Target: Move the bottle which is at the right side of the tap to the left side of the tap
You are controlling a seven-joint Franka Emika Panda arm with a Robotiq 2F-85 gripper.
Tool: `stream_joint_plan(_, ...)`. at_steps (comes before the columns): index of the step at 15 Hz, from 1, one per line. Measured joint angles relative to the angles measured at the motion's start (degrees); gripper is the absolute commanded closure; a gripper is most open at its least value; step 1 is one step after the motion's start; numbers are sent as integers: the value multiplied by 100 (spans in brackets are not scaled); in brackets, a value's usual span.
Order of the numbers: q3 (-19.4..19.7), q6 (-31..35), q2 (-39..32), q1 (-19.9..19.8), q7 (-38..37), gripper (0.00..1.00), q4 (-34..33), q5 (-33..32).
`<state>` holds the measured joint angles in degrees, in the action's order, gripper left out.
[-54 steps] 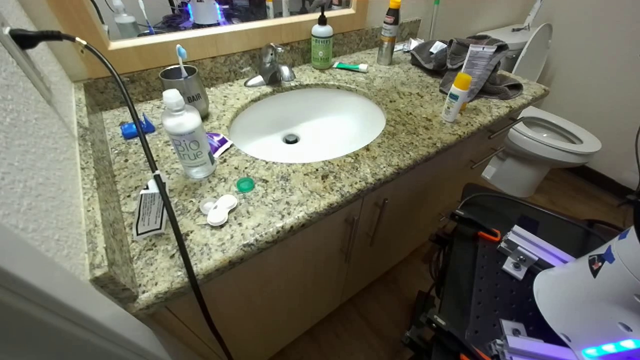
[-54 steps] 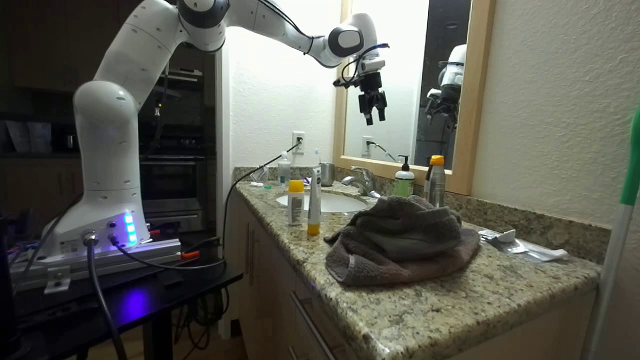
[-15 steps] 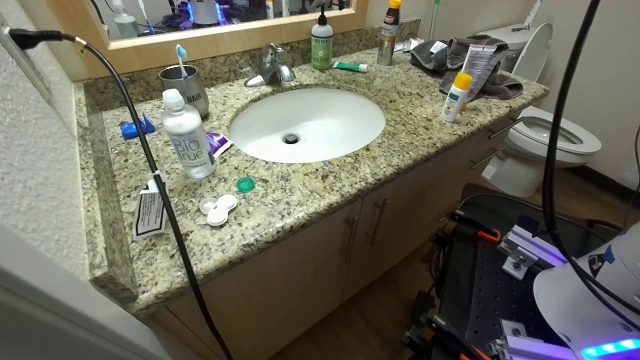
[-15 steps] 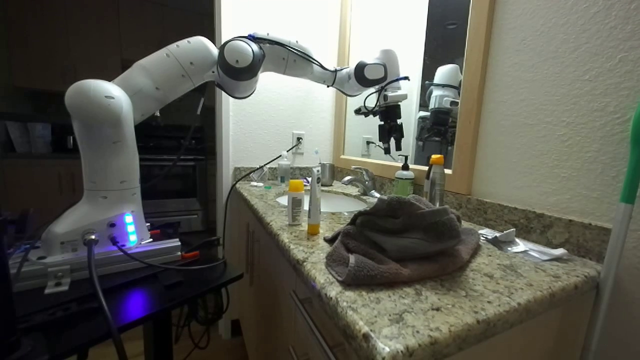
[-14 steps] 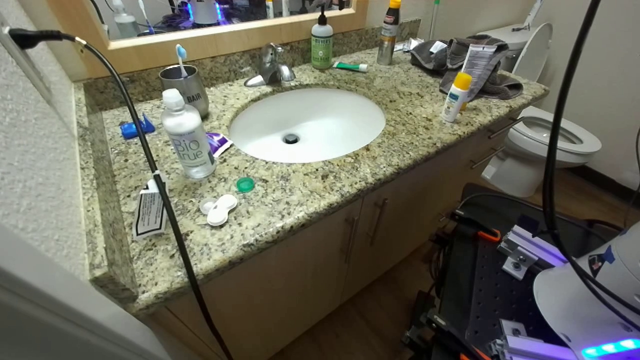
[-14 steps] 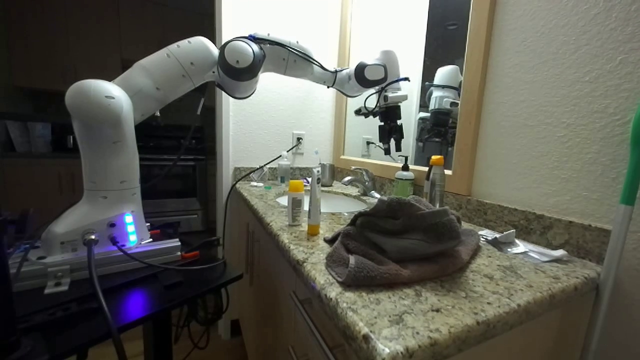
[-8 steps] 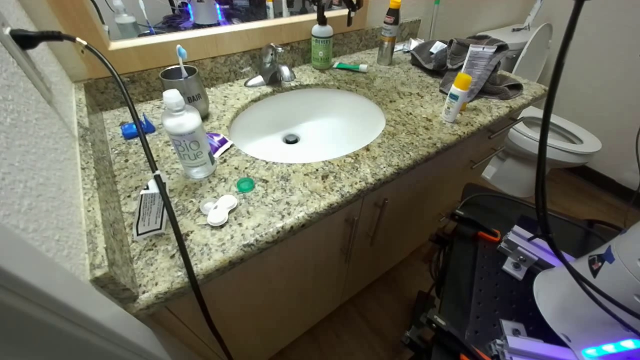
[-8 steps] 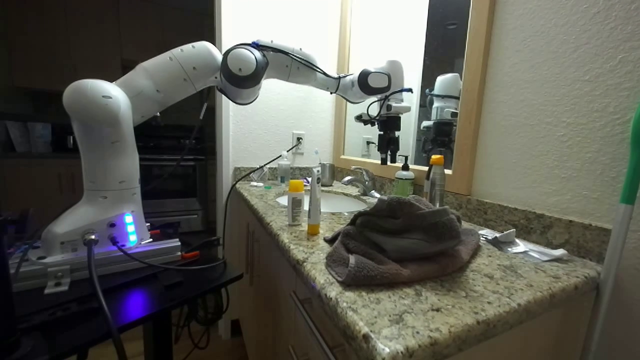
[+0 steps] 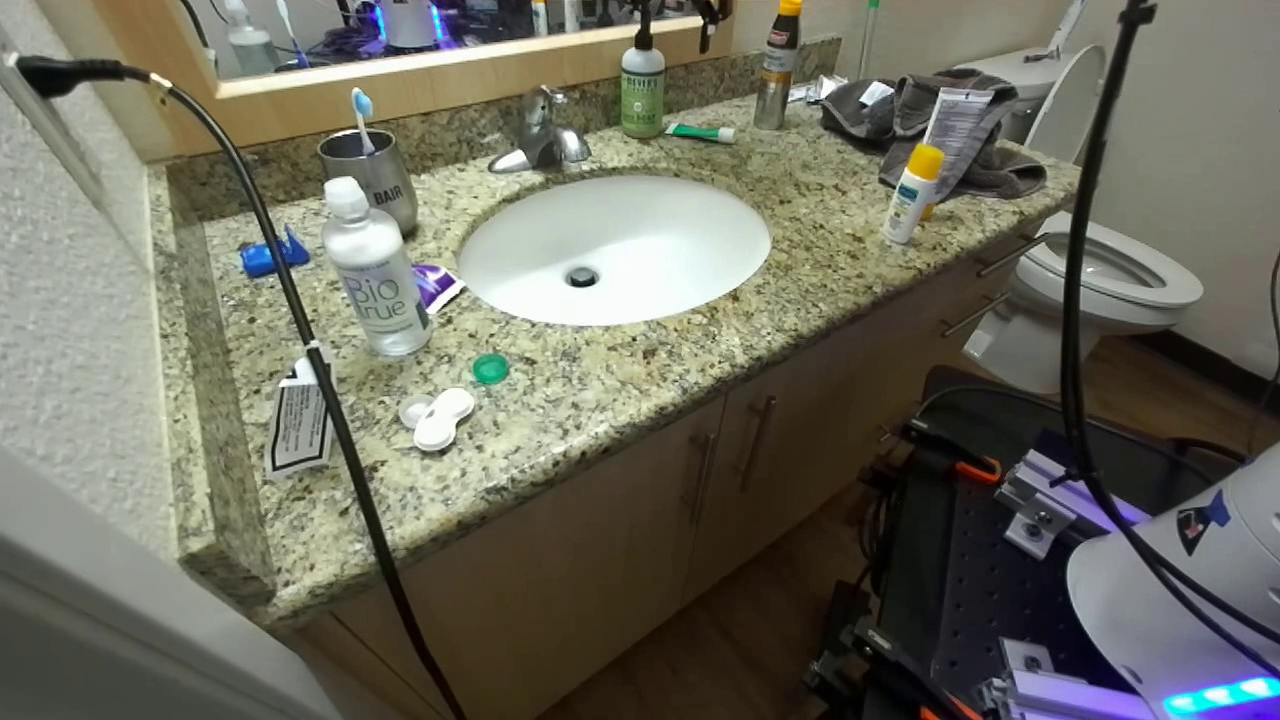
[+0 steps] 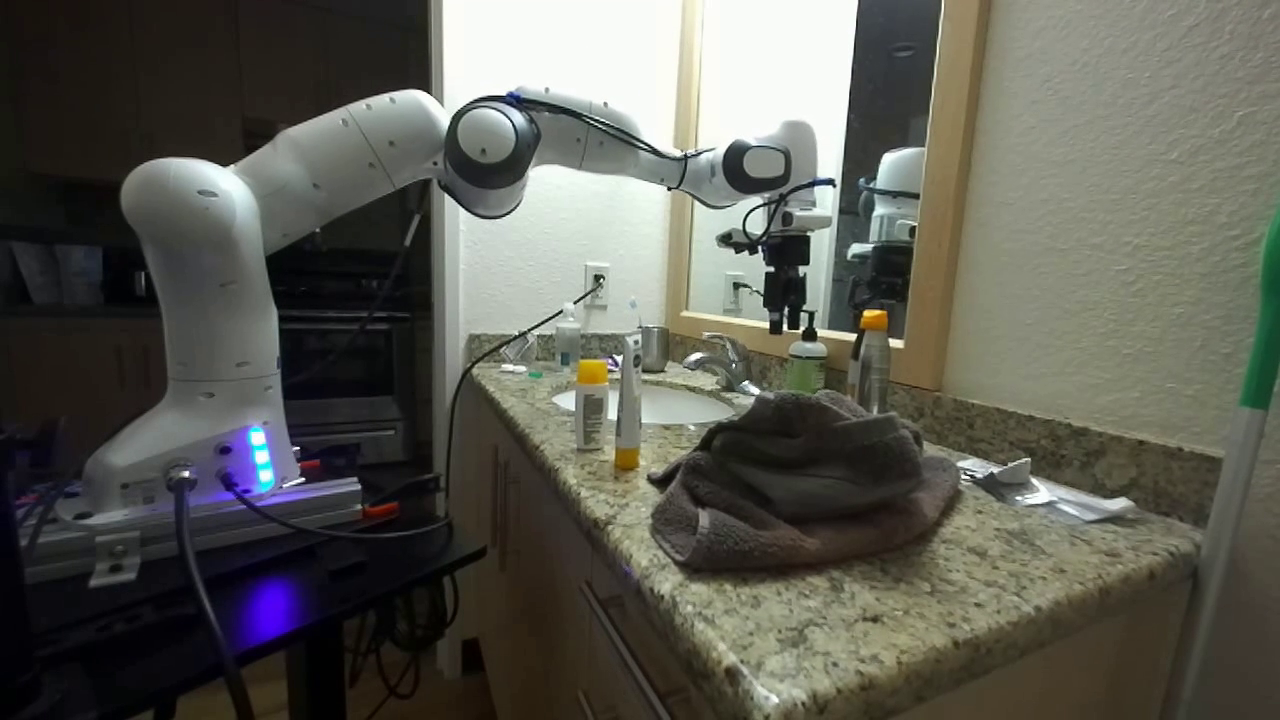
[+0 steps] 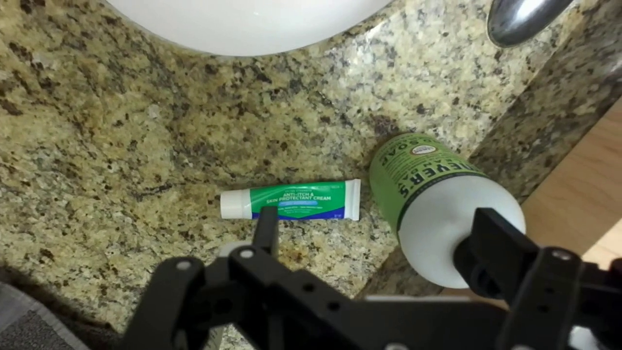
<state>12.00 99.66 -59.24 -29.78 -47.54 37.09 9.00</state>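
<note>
speckled granite countertop (image 9: 620, 395) beneath a wood-framed mirror (image 10: 780, 60), shown in both exterior views. a white oval basin (image 9: 690, 250) is set into the stone, and the metal tap (image 9: 541, 130) stands between it and the mirror. the green bottle (image 9: 643, 95) stands upright on the granite, to the right of the tap in an exterior view; a green-and-white tube (image 11: 299, 200) lies just beside its base. the gripper (image 11: 376, 216) points down near the bottle's top with its fingers well apart, one close to the black pump (image 9: 644, 40); whether they touch cannot be told. left of the basin there stand a metal cup (image 9: 370, 180) holding a toothbrush (image 9: 362, 110) and a clear labelled bottle (image 9: 378, 270). towards the opposite end, a rumpled grey towel (image 10: 800, 490) covers part of the countertop; past that end is a white toilet (image 9: 1115, 265). a black cord (image 9: 364, 490) leads from a wall outlet (image 10: 597, 270), and the robot arm's white base (image 10: 190, 440) sits on a black table (image 10: 390, 570).
</note>
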Motion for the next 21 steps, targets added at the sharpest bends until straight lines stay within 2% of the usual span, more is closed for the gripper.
stream_joint_plan(7,-180,-273,44,130,-17,0,-141,33)
stream_joint_plan(14,42,221,24,267,-1250,0,-299,-76)
stream_joint_plan(21,256,386,-200,290,-2373,0,-300,-252)
